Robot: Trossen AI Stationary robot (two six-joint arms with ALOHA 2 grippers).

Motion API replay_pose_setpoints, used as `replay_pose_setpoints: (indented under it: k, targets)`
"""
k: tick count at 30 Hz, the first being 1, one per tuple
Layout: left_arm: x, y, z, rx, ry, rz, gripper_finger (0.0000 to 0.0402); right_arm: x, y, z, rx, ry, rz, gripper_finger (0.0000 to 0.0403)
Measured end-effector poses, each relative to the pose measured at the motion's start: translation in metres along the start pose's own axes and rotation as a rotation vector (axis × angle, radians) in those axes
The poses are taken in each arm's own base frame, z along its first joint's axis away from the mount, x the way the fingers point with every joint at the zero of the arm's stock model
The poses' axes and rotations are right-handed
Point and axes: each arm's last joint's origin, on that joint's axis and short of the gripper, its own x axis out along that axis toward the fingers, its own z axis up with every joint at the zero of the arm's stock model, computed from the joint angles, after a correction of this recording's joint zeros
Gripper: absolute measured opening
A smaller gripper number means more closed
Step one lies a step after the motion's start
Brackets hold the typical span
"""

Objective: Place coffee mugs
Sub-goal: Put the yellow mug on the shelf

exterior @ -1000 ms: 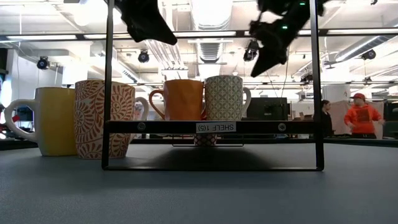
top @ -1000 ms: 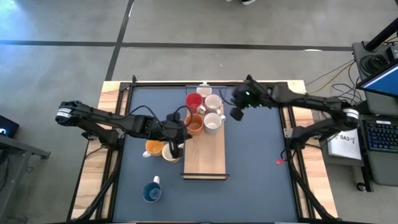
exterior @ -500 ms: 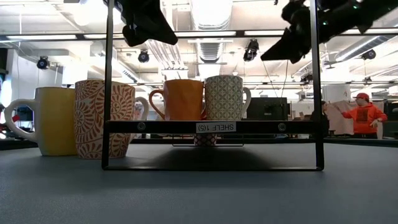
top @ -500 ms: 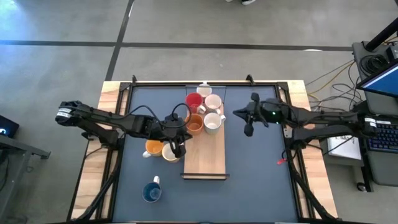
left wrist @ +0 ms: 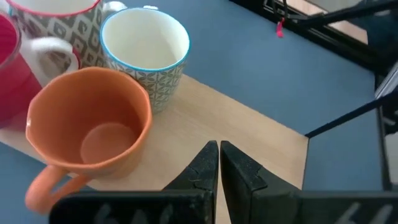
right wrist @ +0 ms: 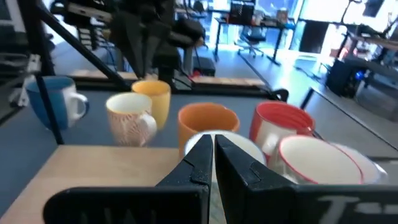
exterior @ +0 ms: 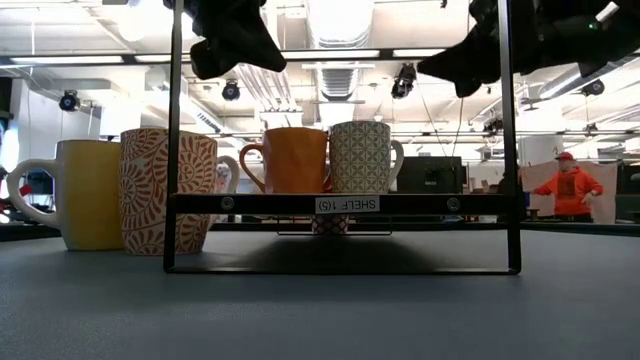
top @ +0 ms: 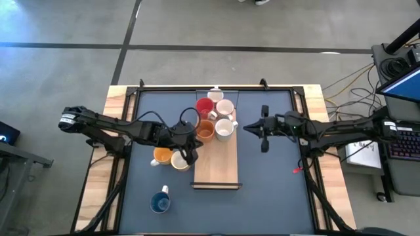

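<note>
The high view and the right wrist view show the blue mug (top: 159, 202) apart from the wooden shelf board (top: 216, 164); both grippers' fingers (left wrist: 208, 163) (right wrist: 208, 155) are clenched empty.

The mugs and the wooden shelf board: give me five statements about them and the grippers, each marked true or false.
1. The blue mug stands on the wooden shelf board. False: it stands off it, on the blue mat.
2. The red mug is on the board. True.
3. The left gripper is shut and holds nothing. True.
4. The right gripper grips a white mug. False: it is shut, empty, beside the board.
5. The yellow mug lies tipped over. False: it stands upright.
</note>
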Motion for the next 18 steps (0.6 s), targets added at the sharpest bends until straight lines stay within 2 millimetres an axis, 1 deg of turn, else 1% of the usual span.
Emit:
replay_pose_setpoints:
  k: [4, 10, 14, 18]
  targets:
    - [0.000, 0.001, -0.001, -0.079, 0.017, 0.000, 0.0000, 0.001, 0.000, 0.001, -0.003, -0.018, 0.015, 0.0009]
    - [-0.003, 0.000, -0.004, -0.181, 0.127, -0.048, 0.0000, -0.001, 0.003, -0.005, -0.023, -0.048, 0.042, 0.0009]
    - [-0.014, -0.002, 0.003, -0.190, 0.188, -0.010, 0.0000, -0.004, 0.004, -0.009, -0.036, -0.107, 0.034, 0.0009]
    - [-0.025, -0.006, 0.014, -0.217, 0.267, 0.047, 0.0000, -0.005, 0.004, -0.010, -0.039, -0.117, 0.033, 0.0009]
